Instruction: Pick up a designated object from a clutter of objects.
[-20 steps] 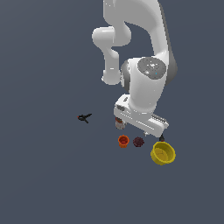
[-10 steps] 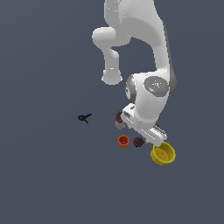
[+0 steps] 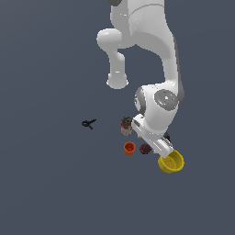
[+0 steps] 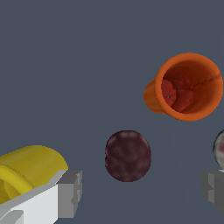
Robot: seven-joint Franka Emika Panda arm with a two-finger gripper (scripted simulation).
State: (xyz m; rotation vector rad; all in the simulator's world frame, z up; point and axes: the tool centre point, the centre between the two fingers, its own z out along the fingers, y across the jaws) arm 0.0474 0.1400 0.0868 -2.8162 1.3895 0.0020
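Observation:
The designated object, a dark maroon bumpy ball (image 4: 127,155), lies on the grey floor between my two grey fingertips (image 4: 70,192). My gripper (image 4: 141,189) is open, its fingers wide apart on either side of the ball and not touching it. In the exterior view the ball (image 3: 145,148) shows just beside the white hand (image 3: 153,137), which hangs low over the clutter of objects. The orange cup (image 4: 186,87) stands upright close to the ball.
The yellow pan (image 3: 171,162) sits on the exterior view's right of the ball, close to one finger (image 4: 26,175). A grey-topped canister (image 3: 126,125) stands behind the orange cup (image 3: 130,148). A black-and-red clamp (image 3: 88,123) lies apart, further to the exterior view's left.
The hand has turned about its wrist and come down toward the ball. The canister, in view a second ago, still shows. The objects have not moved.

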